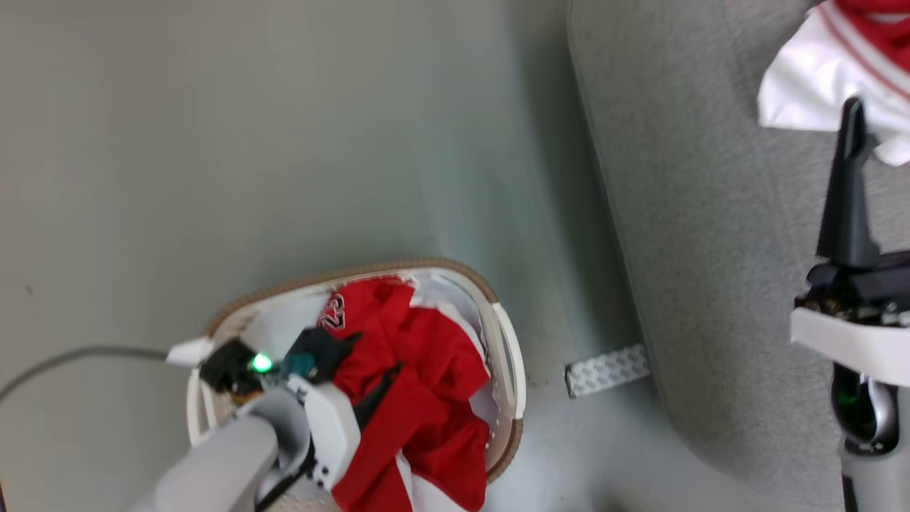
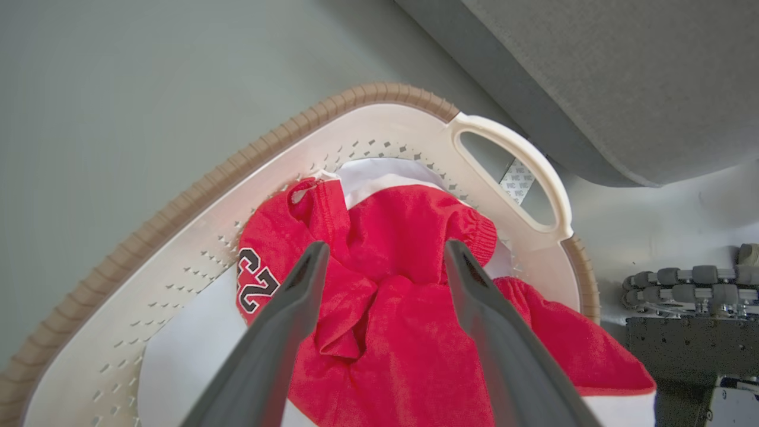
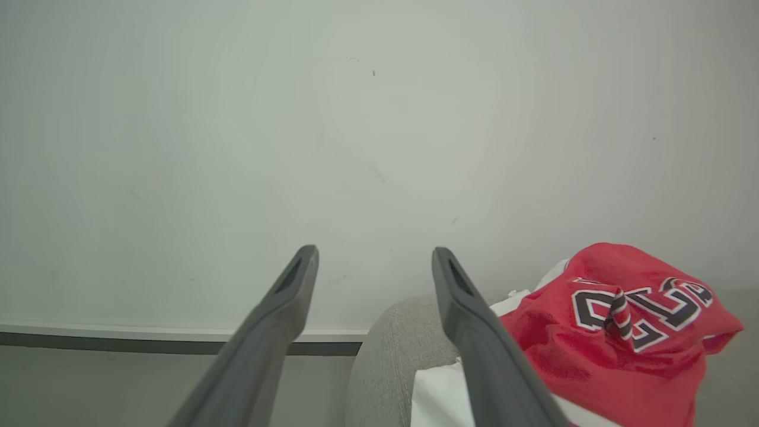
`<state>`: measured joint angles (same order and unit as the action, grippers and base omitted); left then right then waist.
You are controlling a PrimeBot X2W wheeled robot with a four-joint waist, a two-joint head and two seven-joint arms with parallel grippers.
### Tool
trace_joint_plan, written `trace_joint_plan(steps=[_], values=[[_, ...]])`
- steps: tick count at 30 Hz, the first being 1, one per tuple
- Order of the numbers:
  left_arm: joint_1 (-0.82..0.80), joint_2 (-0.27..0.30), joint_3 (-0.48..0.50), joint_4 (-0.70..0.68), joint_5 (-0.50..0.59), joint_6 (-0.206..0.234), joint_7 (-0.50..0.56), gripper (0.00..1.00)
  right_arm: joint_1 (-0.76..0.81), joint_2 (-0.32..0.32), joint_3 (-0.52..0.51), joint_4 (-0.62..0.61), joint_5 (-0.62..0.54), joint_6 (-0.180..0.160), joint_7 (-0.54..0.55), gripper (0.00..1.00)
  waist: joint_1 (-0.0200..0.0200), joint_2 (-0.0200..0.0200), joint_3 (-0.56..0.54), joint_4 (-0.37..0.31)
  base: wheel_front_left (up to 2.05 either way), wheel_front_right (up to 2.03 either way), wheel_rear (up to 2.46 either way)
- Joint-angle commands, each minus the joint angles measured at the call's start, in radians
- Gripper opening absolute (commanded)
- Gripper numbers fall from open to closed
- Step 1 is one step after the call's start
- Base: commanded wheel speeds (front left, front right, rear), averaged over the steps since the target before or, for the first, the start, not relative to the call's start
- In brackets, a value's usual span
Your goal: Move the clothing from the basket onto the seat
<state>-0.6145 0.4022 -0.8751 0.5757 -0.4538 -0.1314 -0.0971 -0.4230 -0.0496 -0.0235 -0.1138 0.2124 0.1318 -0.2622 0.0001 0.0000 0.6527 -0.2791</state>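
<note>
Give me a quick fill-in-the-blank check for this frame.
The left hand hangs open above the red jersey in the ____.
That jersey's printed number is ____.
A second jersey lies on the grey ____.
The right hand grips nothing and is ____.
Missing: basket; 23; seat; open.

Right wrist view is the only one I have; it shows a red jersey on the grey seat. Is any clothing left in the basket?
Observer: Yes, a red jersey with a printed number lies in the basket.
Operator: Where is the left gripper?
Observer: The left gripper hangs open over that jersey, fingers pointing down at it.
Operator: And where does the basket stand?
Observer: On the floor beside the seat, apart from it; a tape strip lies between them.
</note>
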Motion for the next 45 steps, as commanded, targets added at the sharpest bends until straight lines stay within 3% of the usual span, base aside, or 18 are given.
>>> trace_joint_plan(steps=[1, 15, 24, 25, 26, 27, 28, 45], values=[[-0.053, 0.015, -0.031, 0.018, -0.005, 0.001, 0.009, 1.0, -0.033, 0.0, -0.004, -0.017, 0.009, -0.002, -0.002, 1.0, -0.0001, 0.0, 0.071, -0.003, 0.0, 0.0, 0.0], [-0.28, 0.03, -0.312, 0.233, -0.013, 0.001, 0.067, 1.0, -0.123, 0.0, 0.017, -0.074, 0.045, -0.002, -0.002, 1.0, -0.0001, 0.0, 0.241, -0.056, 0.0, 0.0, 0.0], [-0.37, -0.003, -0.387, 0.393, 0.055, 0.001, 0.137, 1.0, -0.116, 0.0, 0.02, -0.077, 0.065, -0.002, -0.002, 1.0, -0.0001, 0.0, 0.298, -0.093, 0.0, 0.0, 0.0], [-0.373, -0.008, -0.391, 0.409, 0.055, 0.001, 0.149, 0.96, -0.114, 0.0, 0.017, -0.076, 0.067, -0.002, -0.002, 1.0, -0.0001, 0.0, 0.299, -0.094, 0.0, 0.0, 0.0], [-0.376, -0.013, -0.394, 0.422, 0.061, 0.001, 0.158, 0.49, -0.112, 0.0, 0.016, -0.075, 0.069, -0.002, -0.002, 1.0, -0.0001, 0.0, 0.3, -0.094, 0.0, 0.0, 0.0], [-0.374, -0.018, -0.396, 0.429, 0.061, 0.001, 0.158, 0.28, -0.11, 0.0, 0.015, -0.074, 0.072, -0.002, -0.002, 1.0, -0.0001, 0.0, 0.299, -0.095, 0.0, 0.0, 0.0], [-0.373, -0.021, -0.398, 0.435, 0.057, 0.001, 0.154, 0.0, -0.108, 0.0, 0.014, -0.073, 0.073, -0.002, -0.002, 1.0, -0.0001, 0.0, 0.299, -0.096, 0.0, 0.0, 0.0], [-0.335, -0.064, -0.406, 0.455, -0.016, 0.001, 0.054, 0.0, -0.116, 0.0, 0.007, -0.044, 0.053, -0.002, -0.002, 1.0, -0.0001, 0.0, 0.192, -0.075, 0.0, 0.0, 0.0]])
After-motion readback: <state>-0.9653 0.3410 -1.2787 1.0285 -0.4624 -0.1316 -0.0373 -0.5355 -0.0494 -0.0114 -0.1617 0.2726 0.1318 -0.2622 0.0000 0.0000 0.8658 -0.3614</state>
